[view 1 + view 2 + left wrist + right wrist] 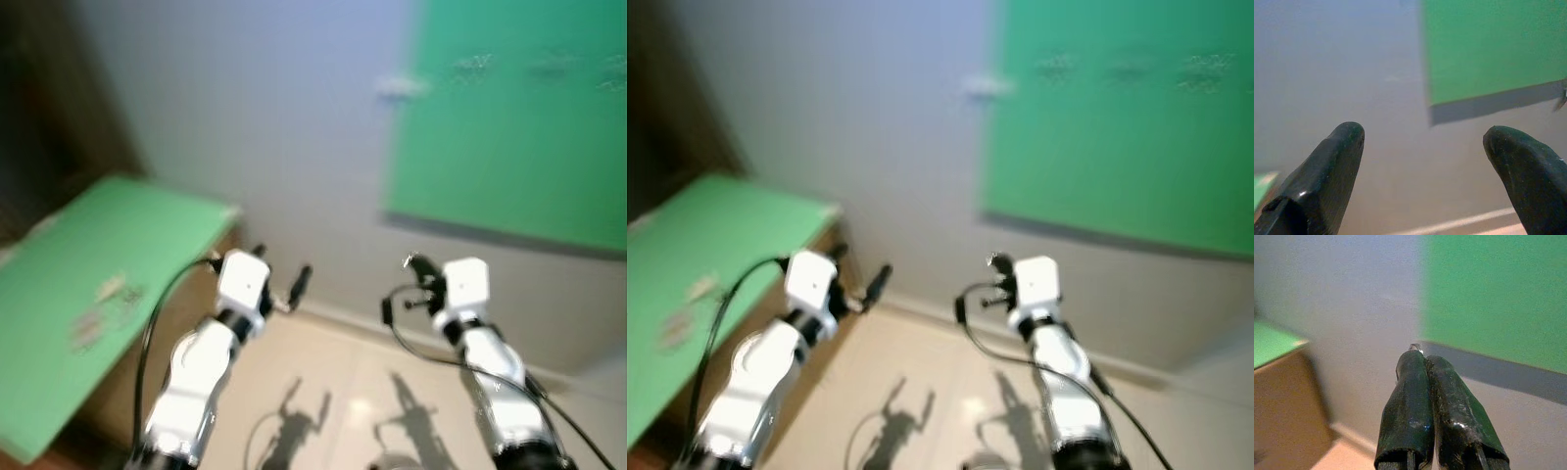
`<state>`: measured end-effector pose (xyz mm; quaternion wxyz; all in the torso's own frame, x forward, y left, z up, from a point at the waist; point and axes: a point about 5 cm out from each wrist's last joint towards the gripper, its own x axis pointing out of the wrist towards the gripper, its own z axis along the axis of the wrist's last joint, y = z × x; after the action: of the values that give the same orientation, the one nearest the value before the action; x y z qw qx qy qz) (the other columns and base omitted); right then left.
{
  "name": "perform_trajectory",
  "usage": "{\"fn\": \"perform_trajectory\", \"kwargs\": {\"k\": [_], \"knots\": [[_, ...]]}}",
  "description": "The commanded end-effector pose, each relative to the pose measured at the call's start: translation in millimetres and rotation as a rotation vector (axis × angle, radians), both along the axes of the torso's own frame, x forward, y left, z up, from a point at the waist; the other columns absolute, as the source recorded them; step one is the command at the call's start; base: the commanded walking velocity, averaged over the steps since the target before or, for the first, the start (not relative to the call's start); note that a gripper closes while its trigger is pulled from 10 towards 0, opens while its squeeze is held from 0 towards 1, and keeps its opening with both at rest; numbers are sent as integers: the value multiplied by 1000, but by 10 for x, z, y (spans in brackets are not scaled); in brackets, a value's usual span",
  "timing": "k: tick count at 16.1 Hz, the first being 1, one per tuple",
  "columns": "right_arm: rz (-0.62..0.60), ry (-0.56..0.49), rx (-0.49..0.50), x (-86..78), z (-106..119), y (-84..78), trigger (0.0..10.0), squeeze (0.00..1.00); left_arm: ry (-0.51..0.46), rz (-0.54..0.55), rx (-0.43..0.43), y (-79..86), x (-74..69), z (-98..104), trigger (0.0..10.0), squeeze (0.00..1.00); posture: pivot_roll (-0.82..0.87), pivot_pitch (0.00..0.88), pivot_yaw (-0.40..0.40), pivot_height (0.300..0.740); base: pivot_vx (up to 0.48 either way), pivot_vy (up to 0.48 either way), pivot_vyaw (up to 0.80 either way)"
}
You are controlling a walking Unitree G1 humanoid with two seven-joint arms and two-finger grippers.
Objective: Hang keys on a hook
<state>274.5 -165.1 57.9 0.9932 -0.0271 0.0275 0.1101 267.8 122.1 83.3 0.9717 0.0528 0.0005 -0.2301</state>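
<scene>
I see a worktop (108, 255) at my nine o'clock against the wall (284, 147); a board (509, 127) hangs on that wall at one o'clock, floor (333, 382) below.

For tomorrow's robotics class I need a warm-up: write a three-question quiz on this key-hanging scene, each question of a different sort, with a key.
1. True or false: the left gripper has its fingers spread apart.
2. Which describes the right gripper? A) wide open B) fingers pressed together C) holding a cup
3. Fill in: the board on the wall and the top of the wooden cabinet at the robot's left are both coloured ____.

Key: 1 true; 2 B; 3 green.
</scene>
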Motion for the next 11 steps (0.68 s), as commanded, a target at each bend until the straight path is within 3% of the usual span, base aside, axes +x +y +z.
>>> {"fn": "perform_trajectory", "kwargs": {"k": [1,4,10,11], "knots": [[13,3,18,-2,-22,67,0,0,5,38,50,116,38,-21,10000,0,-226,0,100,740,0,0,-731],[10,-3,-15,24,-17,57,0,0,9,48,58,153,88,-27,10000,0,-230,0,100,740,0,0,-665],[0,-9,-14,65,-13,52,0,0,5,46,62,184,147,-4,10000,0,-230,0,107,740,0,0,0],[3,-12,-13,62,-16,61,0,0,5,41,71,185,147,-7,10000,0,-230,0,108,740,480,0,0]]}}
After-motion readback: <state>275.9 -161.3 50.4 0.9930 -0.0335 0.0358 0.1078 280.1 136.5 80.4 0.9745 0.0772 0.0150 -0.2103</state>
